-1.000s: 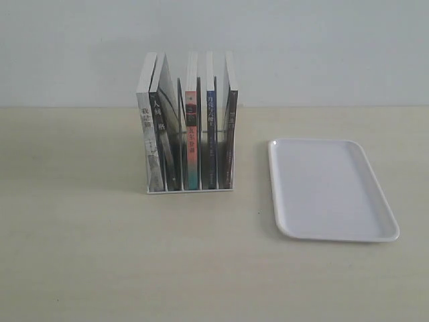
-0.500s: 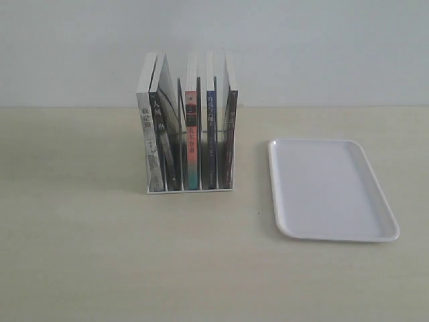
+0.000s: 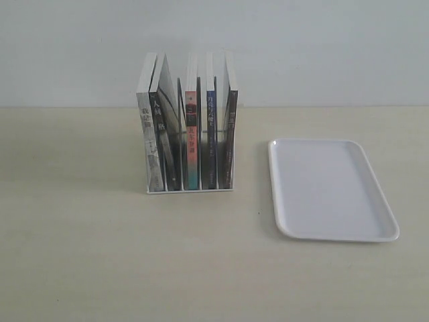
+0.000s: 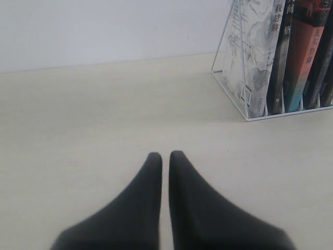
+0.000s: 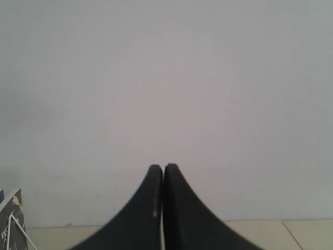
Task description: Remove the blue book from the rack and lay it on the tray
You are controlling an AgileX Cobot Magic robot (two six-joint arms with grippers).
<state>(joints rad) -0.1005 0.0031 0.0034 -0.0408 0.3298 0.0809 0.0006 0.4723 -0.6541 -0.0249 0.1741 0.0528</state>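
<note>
The white wire rack point(image 3: 190, 190) stands on the table left of centre, holding several upright books. The blue book point(image 3: 211, 134) shows its narrow dark blue spine, fourth from the left, between the red-and-teal-spined book point(image 3: 192, 141) and a black book point(image 3: 230, 137). The white tray point(image 3: 328, 189) lies flat to the right of the rack. Neither gripper appears in the exterior view. My left gripper point(image 4: 165, 154) is shut with nothing in it, low over the table, and the rack point(image 4: 229, 86) stands ahead of it to one side. Shut and holding nothing, my right gripper point(image 5: 163, 166) faces the wall.
A pale wall rises behind the table. The wooden tabletop point(image 3: 100, 255) stretches in front of the rack and tray. A grey-white book point(image 3: 148, 127) fills the rack's leftmost slot, next to a black one leaning beside it.
</note>
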